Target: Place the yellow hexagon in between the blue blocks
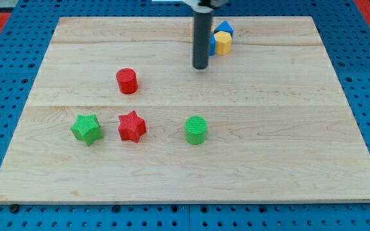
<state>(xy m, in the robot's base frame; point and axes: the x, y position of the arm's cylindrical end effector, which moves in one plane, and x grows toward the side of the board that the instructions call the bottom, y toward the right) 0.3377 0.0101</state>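
The yellow hexagon (223,43) sits near the view's top, right of centre, on the wooden board (185,160). One blue block (224,29) touches it from above. A second blue block (212,43) shows as a thin strip at its left, mostly hidden behind my rod. My tip (200,66) rests on the board just below and left of this cluster, a short way from the yellow hexagon and apart from it.
A red cylinder (127,81) stands left of centre. Lower down lie a green star (86,129), a red star (132,126) and a green cylinder (196,130). A blue pegboard (5,128) surrounds the board.
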